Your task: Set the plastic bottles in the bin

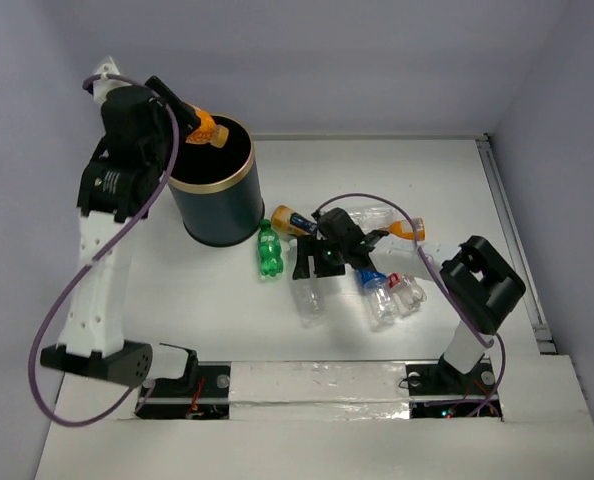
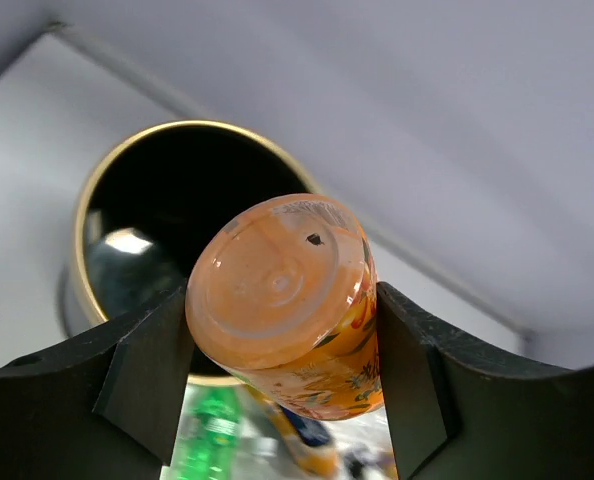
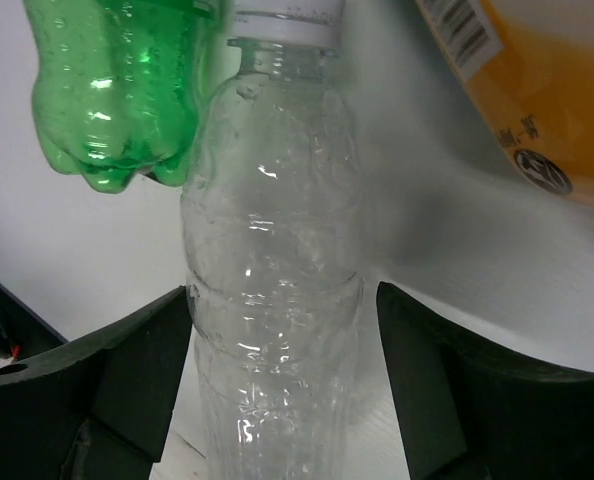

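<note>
My left gripper (image 1: 192,122) is shut on an orange-filled bottle (image 1: 209,129) and holds it above the left rim of the dark bin (image 1: 217,205). In the left wrist view the orange bottle (image 2: 287,300) sits base-first between the fingers of the left gripper (image 2: 282,375), with the gold rim of the bin (image 2: 102,185) beyond. My right gripper (image 1: 315,268) is open and low over a clear bottle (image 1: 312,300). In the right wrist view the right gripper (image 3: 282,385) straddles the clear bottle (image 3: 272,300), with a gap on the right side.
A green bottle (image 1: 268,250) lies right of the bin; it also shows in the right wrist view (image 3: 112,90). An orange bottle with a blue label (image 1: 293,220), a clear one (image 1: 372,215), another orange one (image 1: 407,231) and blue- and red-labelled ones (image 1: 379,293) lie around the right gripper.
</note>
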Tool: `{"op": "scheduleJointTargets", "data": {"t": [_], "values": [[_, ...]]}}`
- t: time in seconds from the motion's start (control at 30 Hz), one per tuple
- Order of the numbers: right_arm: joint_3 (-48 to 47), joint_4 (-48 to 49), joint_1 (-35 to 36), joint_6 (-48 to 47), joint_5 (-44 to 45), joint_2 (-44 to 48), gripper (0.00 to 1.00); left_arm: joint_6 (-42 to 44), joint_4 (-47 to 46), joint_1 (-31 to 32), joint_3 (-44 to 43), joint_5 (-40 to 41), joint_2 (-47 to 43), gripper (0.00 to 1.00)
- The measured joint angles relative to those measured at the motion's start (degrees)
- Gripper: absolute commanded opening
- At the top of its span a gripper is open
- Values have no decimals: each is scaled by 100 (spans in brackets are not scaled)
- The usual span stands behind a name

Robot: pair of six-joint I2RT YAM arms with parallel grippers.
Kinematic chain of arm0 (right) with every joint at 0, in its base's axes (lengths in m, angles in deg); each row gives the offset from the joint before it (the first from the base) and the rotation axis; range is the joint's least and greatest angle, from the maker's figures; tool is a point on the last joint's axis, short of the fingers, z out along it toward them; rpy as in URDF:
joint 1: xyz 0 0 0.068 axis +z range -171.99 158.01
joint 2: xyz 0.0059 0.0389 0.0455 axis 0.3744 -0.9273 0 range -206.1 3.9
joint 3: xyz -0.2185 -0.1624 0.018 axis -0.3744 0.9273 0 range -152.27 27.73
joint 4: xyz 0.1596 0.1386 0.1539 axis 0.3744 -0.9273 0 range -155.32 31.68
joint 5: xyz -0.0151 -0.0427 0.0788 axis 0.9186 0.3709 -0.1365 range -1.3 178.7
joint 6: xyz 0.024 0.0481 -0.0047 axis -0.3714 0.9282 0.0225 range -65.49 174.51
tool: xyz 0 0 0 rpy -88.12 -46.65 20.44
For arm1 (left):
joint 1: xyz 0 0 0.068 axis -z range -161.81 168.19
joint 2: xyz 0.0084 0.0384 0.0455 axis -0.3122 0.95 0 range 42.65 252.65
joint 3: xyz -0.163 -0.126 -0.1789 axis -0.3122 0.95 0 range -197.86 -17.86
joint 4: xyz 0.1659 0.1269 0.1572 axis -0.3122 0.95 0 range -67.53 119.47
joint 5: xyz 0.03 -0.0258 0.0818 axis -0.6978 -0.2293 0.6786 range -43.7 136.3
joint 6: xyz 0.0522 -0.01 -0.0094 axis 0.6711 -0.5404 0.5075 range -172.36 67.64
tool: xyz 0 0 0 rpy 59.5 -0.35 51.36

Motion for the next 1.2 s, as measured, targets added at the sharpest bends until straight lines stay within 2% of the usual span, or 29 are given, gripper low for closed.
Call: {"op": "scheduleJointTargets", "data": {"t": [0.03,0.13,0.27,0.33,0.37,0.4,0.43,0.5,0.67,0.77,0.87,0.93,1.07,1.13,1.2], "values": [[44,35,2,7,22,0,71,98,-24,-74,-26,72,208,35],[188,160,-2,57,55,26,64,352,-13,-162,-26,295,804,35],[461,186,7,83,107,345,60,654,-13,-175,-24,553,1451,38],[601,76,9,98,160,675,59,772,-26,-177,-11,669,1587,49],[645,0,9,101,186,894,59,837,-37,-184,-9,719,1617,60],[680,-90,9,103,212,1134,59,887,-72,-188,-7,761,1626,79],[695,-184,11,105,247,1443,59,962,-111,-197,-4,793,1626,83],[664,-334,20,103,319,2024,59,1003,-262,-197,-4,831,1615,89],[-197,-946,39,31,566,2914,58,1054,-435,-199,-7,673,1611,90],[-1292,-1215,39,-87,752,2868,58,1069,-450,-197,7,472,1534,86],[-2483,-1427,39,-243,920,2555,58,1086,-621,-197,492,205,1056,74],[-3307,-1488,39,-317,1003,2225,58,1071,-730,-197,1099,4,468,57],[-4719,-1360,39,-376,1213,1403,59,994,-820,-195,2345,-437,-933,36],[-5427,-1147,39,-358,1296,798,59,933,-857,-195,2909,-684,-1550,31],[-5869,-933,39,-310,1355,278,59,820,-855,-140,3512,-911,-2041,31]]}}
